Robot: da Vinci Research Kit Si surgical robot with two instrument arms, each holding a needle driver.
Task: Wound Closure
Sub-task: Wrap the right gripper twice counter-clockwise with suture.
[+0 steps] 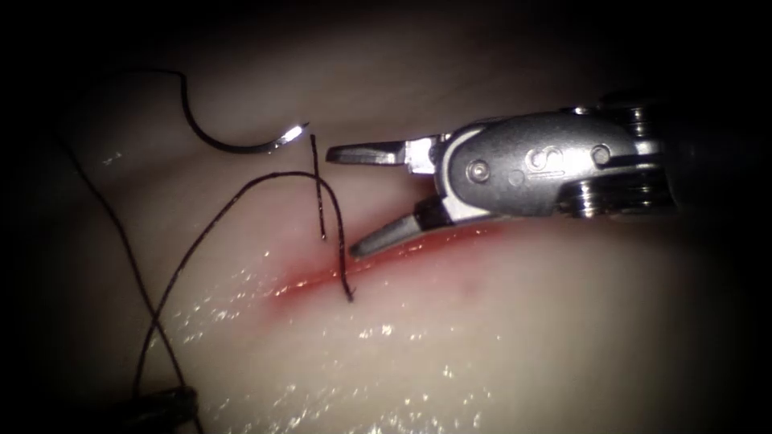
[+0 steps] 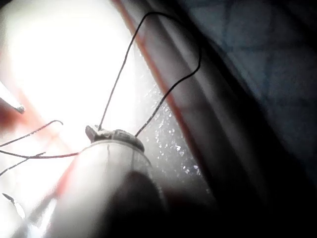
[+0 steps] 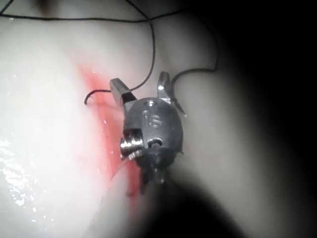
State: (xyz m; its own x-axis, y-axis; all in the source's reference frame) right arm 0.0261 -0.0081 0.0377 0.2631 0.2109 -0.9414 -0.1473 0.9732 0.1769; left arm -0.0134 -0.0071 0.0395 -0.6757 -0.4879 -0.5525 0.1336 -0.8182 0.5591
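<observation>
Right tool jaws spread wide, holding nothing, astride the thread tails at the cut. Needle lies free beyond the cut, not in tissue. Left tool looks clamped on thread; judging by this, knot/thread handling, next needs a clean tail grasp.

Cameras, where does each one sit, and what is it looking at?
Endoscope view: above and in front, looking down at the cut in the tissue; right gripper, open and empty, enters from the right; needle lies loose left of the cut.
Left wrist view: on the left arm, looking along its shaft at the left gripper, holding thread.
Right wrist view: on the right arm, looking at its own open gripper.
Shared: endoscope and right wrist views both show right gripper, cut, thread.
</observation>
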